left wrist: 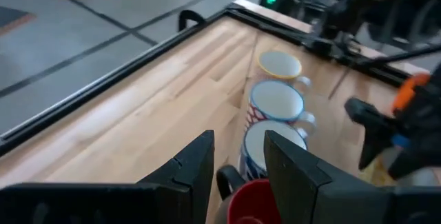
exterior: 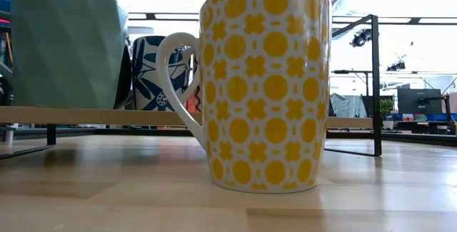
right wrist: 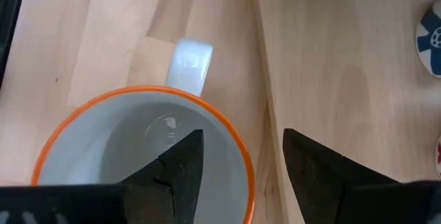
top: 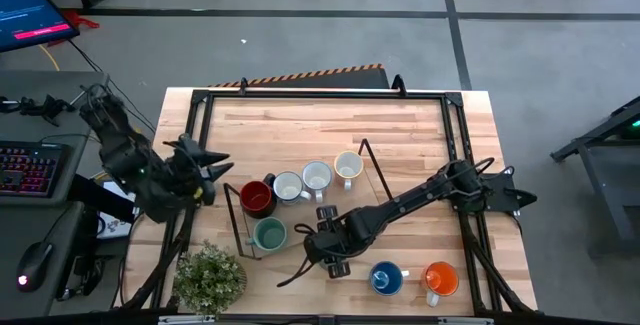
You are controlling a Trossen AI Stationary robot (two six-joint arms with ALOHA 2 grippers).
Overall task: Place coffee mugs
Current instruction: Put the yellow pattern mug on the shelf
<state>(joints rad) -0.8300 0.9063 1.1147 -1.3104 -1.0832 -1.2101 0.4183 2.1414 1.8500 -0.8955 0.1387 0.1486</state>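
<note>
Reaching in from the right, the right arm places its right gripper [top: 330, 253] over a yellow-patterned mug [exterior: 264, 82] standing upright on the table [top: 300, 125], near the middle of the near half. In the right wrist view its fingers [right wrist: 179, 165] are partly open and straddle the rim: 1 finger is inside the mug and 1 is outside, on the side facing the wooden shelf board [exterior: 93, 116].

The left gripper [top: 222, 173] hovers at the left side of the table, just left of the dark red mug [top: 255, 197]. Its fingers [left wrist: 196, 165] stand partly apart. Contact with the mug's dark handle [left wrist: 227, 179] cannot be confirmed.

3 pale mugs [top: 316, 176] form a row running from the red mug toward the far right. The teal-green mug [top: 269, 233] stands near side of the red mug. The blue mug [top: 385, 278] and the orange mug [top: 440, 279] stand near the right near edge. A potted plant [top: 210, 277] occupies the near left corner.
</note>
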